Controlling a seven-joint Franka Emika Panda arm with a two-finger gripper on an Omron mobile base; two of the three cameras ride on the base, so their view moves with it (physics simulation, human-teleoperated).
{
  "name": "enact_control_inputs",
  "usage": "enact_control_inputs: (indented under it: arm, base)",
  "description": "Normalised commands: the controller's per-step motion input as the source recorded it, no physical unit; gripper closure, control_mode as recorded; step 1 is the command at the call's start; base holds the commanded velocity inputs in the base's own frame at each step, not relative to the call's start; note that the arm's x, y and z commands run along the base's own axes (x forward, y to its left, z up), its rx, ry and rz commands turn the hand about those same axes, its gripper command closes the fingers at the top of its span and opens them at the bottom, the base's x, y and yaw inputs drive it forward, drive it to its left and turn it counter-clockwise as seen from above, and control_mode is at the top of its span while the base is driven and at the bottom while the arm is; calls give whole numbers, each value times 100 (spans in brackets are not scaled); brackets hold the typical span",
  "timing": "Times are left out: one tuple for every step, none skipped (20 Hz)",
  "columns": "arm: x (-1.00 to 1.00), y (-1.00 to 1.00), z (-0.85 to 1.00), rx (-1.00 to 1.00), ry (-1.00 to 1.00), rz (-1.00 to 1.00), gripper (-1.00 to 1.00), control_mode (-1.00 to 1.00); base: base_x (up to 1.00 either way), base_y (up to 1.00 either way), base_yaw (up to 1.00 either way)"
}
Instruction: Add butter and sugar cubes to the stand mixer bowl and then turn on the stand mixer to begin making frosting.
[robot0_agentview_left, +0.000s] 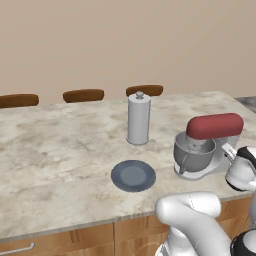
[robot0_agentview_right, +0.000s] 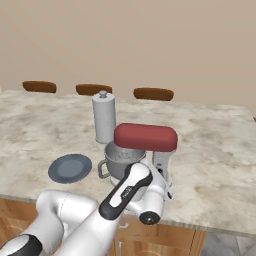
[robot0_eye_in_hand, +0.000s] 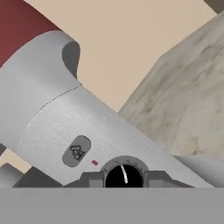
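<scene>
The stand mixer (robot0_agentview_left: 212, 127) (robot0_agentview_right: 145, 137), silver-grey with a dark red head lowered over its bowl, stands at the near right of the counter. The grey stand mixer bowl (robot0_agentview_left: 195, 152) (robot0_agentview_right: 122, 160) sits under the head with its handle toward the plate. My gripper (robot0_eye_in_hand: 124, 177) (robot0_agentview_left: 230, 151) is at the near side of the mixer's column. Its two dark fingertips (robot0_eye_in_hand: 92, 178) sit on either side of the black dial knob (robot0_eye_in_hand: 124, 175) and are shut on it. A grey lever button (robot0_eye_in_hand: 76, 151) lies just above the knob. The butter and the sugar cubes are out of view.
A flat blue-grey plate (robot0_agentview_left: 133, 176) (robot0_agentview_right: 70, 168) lies left of the mixer. A tall grey canister (robot0_agentview_left: 138, 119) (robot0_agentview_right: 104, 117) stands behind it. Brown chair backs (robot0_agentview_left: 83, 95) line the far edge of the marble counter (robot0_agentview_left: 55, 160). Wooden cabinet fronts run below the near edge.
</scene>
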Motion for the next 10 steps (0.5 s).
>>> enact_control_inputs:
  arm:
    - [0, 6, 0, 28, 6, -8, 100, -100]
    - [0, 8, 0, 27, 6, -8, 100, -100]
    - [0, 7, 0, 28, 6, -8, 100, -100]
    - [0, 6, -2, 27, 6, -8, 100, -100]
    - [0, 5, -4, 27, 6, -8, 100, -100]
    - [0, 5, -5, 27, 6, -8, 100, -100]
    - [0, 6, -7, 27, 5, -8, 100, -100]
    - [0, 6, -8, 27, 5, -8, 100, -100]
    - [0, 8, -7, 26, 6, -8, 100, -100]
    - [0, 8, -10, 26, 5, -8, 100, -100]
  base:
    - [0, 0, 0]
    - [0, 0, 0]
    - [0, 0, 0]
    - [0, 0, 0]
    - [0, 0, 0]
    - [0, 0, 0]
    - [0, 0, 0]
    - [0, 0, 0]
    - [0, 0, 0]
    - [0, 0, 0]
